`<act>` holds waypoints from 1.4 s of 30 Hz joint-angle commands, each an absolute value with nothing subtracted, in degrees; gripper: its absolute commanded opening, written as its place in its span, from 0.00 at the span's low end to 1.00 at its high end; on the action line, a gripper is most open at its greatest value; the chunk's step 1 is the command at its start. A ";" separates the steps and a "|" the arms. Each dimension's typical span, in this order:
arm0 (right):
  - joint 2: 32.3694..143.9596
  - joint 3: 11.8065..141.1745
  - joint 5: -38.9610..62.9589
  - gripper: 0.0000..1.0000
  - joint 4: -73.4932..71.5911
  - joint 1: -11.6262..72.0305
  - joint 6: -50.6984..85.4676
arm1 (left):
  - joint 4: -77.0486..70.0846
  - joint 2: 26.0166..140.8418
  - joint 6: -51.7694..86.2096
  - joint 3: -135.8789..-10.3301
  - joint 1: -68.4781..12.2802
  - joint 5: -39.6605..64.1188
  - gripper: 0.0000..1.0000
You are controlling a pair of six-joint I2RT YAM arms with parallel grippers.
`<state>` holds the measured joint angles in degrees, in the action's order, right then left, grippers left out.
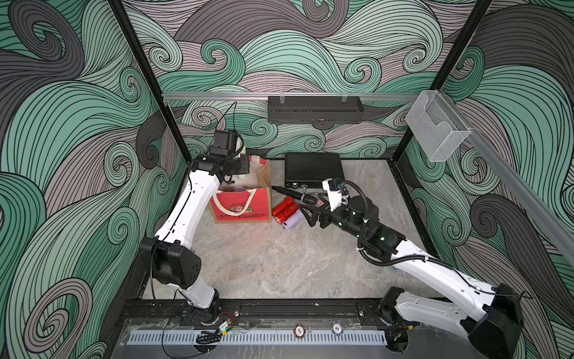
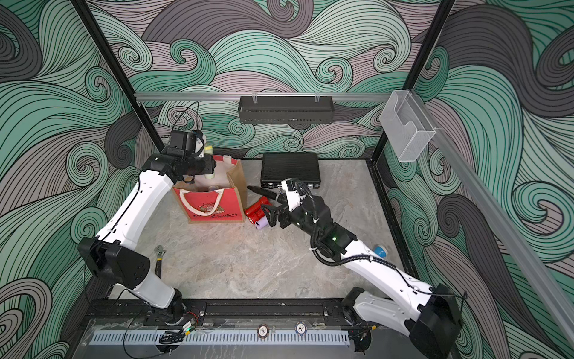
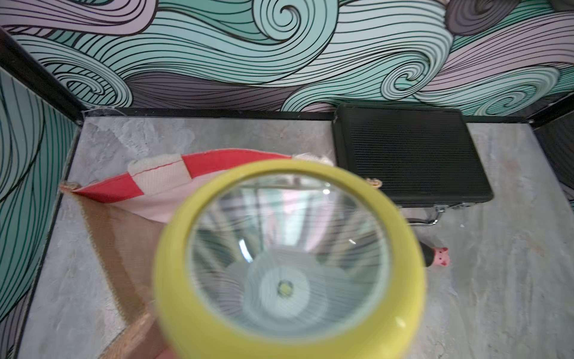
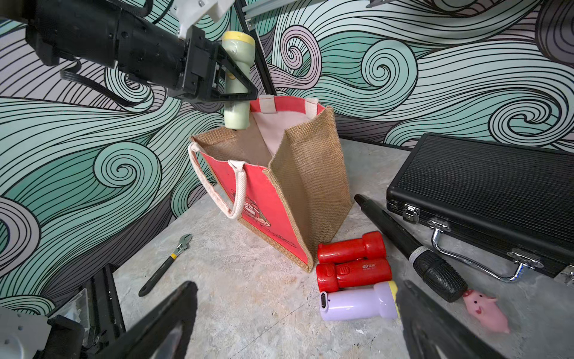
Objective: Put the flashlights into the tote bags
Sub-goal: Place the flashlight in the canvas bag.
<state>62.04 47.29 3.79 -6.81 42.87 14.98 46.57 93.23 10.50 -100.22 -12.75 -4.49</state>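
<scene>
The tote bag [image 1: 240, 205] [image 4: 279, 186] stands upright and open at the back left. Right above its opening my left gripper [image 4: 236, 80] [image 2: 211, 164] is shut on a pale green flashlight [image 4: 237, 62], held upright, whose yellow head [image 3: 289, 258] fills the left wrist view. Two red flashlights [image 4: 351, 248] [image 1: 284, 209] and a lilac one [image 4: 357, 303] [image 1: 292, 222] lie side by side against the bag's right side. My right gripper [image 4: 295, 326] [image 1: 306, 214] hovers high and open just right of them. A blue flashlight [image 2: 380, 251] peeks from behind the right arm.
A flat black case [image 1: 313, 169] lies at the back. A slim black stick [image 4: 410, 245] and a pink pig [image 4: 486, 310] lie between the case and the flashlights. A wrench [image 2: 159, 258] lies by the left arm. A black basket [image 1: 315, 108] and a clear holder [image 1: 436, 130] hang on the walls.
</scene>
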 commanded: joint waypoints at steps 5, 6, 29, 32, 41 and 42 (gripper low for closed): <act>61.88 47.86 2.35 0.99 -6.15 42.81 14.15 | 47.60 96.06 9.27 -98.18 -11.95 -9.61 0.00; 62.02 47.90 2.32 0.99 -5.99 42.80 14.11 | 47.47 96.38 9.44 -97.65 -11.91 -9.75 0.00; 65.29 48.85 0.44 0.99 -3.12 42.63 15.20 | 52.21 109.65 12.88 -97.64 -11.07 -8.83 0.00; 65.52 48.78 0.43 0.99 -2.92 42.63 15.21 | 51.79 110.32 13.29 -97.35 -11.00 -9.13 0.00; 65.62 49.13 -0.22 0.99 -1.65 42.19 15.19 | 51.06 110.61 14.14 -97.03 -10.89 -9.23 0.25; 65.62 49.22 -0.28 0.99 -1.39 42.14 15.29 | 50.98 110.32 14.21 -97.03 -10.77 -9.31 0.30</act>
<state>65.56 47.35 0.99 -2.22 42.61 15.05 50.22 110.63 13.39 -95.53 -11.29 -8.56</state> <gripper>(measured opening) 0.991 0.375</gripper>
